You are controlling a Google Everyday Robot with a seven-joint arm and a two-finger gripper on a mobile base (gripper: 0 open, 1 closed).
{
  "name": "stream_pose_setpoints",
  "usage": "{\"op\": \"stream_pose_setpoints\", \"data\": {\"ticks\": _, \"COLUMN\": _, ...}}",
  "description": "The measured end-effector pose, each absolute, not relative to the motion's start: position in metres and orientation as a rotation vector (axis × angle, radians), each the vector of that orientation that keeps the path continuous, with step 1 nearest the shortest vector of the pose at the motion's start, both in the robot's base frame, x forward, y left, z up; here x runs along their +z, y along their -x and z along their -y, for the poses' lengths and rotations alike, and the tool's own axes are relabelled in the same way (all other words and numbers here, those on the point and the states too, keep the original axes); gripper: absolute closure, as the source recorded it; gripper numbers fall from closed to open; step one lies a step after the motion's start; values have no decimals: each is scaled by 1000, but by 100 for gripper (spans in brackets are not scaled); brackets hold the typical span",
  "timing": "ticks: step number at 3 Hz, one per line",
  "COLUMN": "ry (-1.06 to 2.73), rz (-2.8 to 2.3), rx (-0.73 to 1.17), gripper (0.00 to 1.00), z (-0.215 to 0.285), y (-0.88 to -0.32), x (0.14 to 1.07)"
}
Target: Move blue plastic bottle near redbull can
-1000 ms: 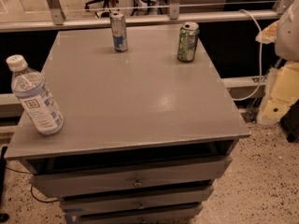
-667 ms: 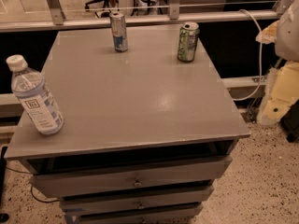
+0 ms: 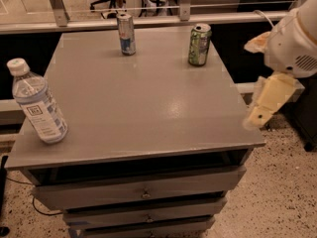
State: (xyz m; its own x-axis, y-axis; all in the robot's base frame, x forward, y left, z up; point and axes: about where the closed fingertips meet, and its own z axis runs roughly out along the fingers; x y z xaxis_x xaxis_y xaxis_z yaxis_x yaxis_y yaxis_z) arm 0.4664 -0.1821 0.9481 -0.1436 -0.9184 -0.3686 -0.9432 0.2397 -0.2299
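The tool (image 3: 256, 117) hangs just off the right edge of the table (image 3: 148, 98); it is open. The blue plastic bottle (image 3: 39, 105) stands upright, well apart from the tool, straight across at the opposite front corner. The redbull can (image 3: 126, 33) stands at the back edge.

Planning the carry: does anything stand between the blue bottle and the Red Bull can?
Nothing visible: bare tabletop separates the blue plastic bottle at front left from the redbull can at the back. The green can stands further right; the gripper hangs beyond the table's right edge.
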Motion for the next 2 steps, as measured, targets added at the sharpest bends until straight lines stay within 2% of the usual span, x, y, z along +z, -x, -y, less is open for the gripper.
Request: {"op": "stream_pose_setpoints", "data": {"ticks": 2, "ry": 1625, "rz": -1755, "rx": 529, "gripper": 0, "z": 59, "y": -513, "x": 916}}
